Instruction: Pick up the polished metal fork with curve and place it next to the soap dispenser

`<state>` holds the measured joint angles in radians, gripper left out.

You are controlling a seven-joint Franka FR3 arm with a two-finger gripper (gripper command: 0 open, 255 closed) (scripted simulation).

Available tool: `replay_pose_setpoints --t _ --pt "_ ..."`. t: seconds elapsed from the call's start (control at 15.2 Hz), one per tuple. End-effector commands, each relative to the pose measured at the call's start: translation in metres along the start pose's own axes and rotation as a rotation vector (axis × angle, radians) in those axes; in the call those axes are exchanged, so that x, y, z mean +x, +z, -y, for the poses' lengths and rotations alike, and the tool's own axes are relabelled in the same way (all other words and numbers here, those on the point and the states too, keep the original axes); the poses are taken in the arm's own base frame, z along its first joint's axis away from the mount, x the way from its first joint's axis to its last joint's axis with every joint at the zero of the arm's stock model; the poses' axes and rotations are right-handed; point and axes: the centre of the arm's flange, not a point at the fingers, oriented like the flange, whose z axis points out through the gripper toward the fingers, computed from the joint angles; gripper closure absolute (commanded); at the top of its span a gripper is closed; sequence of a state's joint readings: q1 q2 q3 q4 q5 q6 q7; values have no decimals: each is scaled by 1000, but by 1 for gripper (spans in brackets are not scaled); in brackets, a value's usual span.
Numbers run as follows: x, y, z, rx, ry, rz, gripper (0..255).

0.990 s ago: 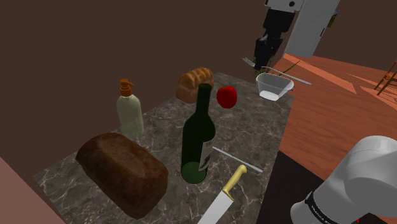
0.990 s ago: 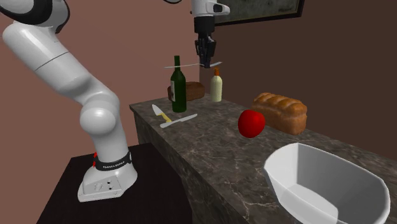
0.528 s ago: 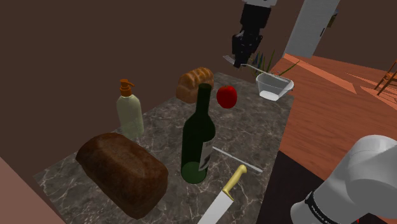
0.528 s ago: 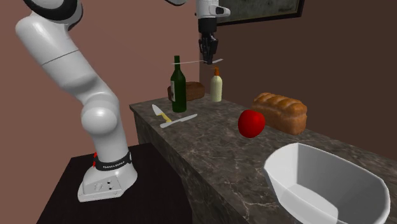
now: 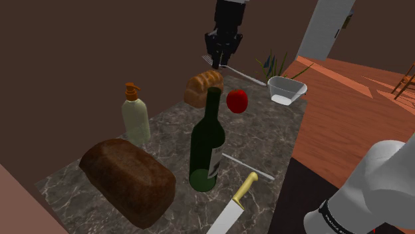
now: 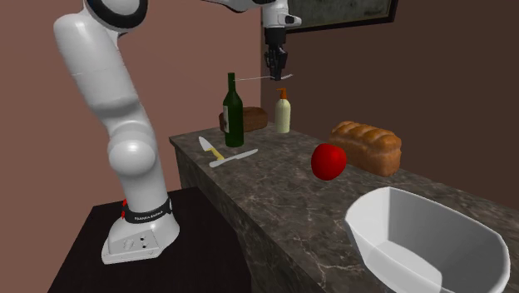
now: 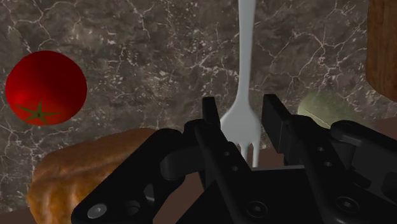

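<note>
Fork [image 5: 243, 74] pinched near its tines by the gripper [image 5: 217, 60], high over the countertop's [image 5: 266, 126] far edge; pass well above loaf [image 5: 203, 86], lower gently beside soap dispenser [image 5: 135, 114]

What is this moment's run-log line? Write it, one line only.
pincer: shut on fork | fork: aloft over lighter loaf | soap dispenser: upright on counter | placement: not yet done

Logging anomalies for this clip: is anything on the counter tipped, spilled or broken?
Nothing stands out. The wine bottle and soap dispenser stand upright; the light loaf, dark loaf, tomato and bowl sit on the counter; the gripper clasps the fork in the air.
</note>
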<state>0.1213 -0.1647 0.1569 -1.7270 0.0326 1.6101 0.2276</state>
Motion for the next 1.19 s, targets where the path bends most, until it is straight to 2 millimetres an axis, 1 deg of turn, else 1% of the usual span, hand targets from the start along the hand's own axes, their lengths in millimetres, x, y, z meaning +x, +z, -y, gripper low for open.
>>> replay_pose_setpoints --t 0.0,0.66,0.73,1.12 --pt "16 1 21 1 1 0 255" --pt "90 6 130 1 1 0 255" --pt "95 6 136 1 1 0 255" --pt "93 37 136 1 1 0 255"
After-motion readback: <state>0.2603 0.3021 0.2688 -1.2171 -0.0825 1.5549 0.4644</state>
